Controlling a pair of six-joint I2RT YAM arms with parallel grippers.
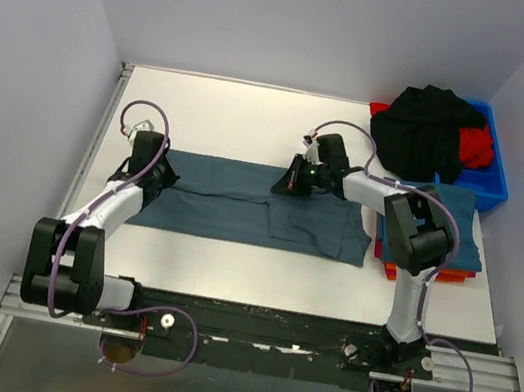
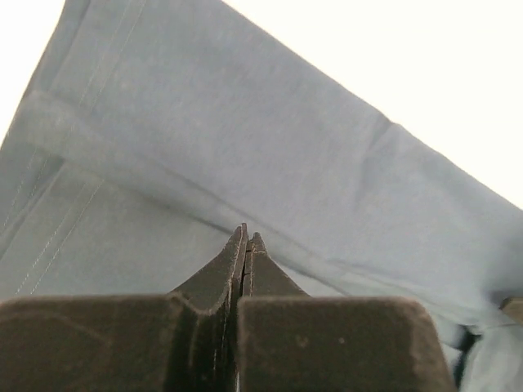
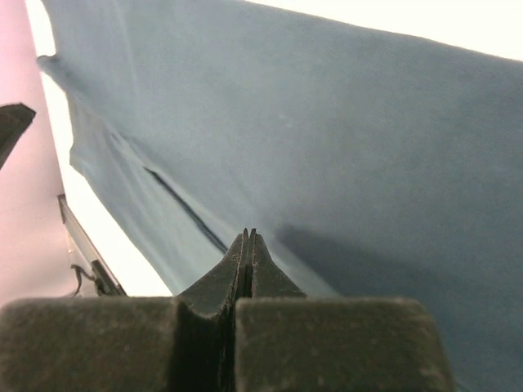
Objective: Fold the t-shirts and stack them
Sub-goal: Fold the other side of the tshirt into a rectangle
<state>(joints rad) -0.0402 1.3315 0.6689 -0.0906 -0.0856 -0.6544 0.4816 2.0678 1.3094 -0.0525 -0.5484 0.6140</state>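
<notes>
A slate teal-blue t-shirt (image 1: 229,213) lies flat across the middle of the table, folded into a long strip. My left gripper (image 1: 161,178) is over the strip's left end, shut, with no cloth showing between its fingers. In the left wrist view the left gripper (image 2: 247,237) hangs just above a fold line in the t-shirt (image 2: 245,122). My right gripper (image 1: 284,185) is over the strip's middle, also shut and holding nothing. The right wrist view shows the right gripper (image 3: 248,234) over smooth cloth of the t-shirt (image 3: 327,122).
A blue plastic bin (image 1: 493,181) at the back right holds a heaped black shirt (image 1: 421,128) and a red shirt (image 1: 474,145). Under the right arm, folded shirts form a stack, a blue one (image 1: 463,237) above an orange one (image 1: 451,277). White walls enclose the table.
</notes>
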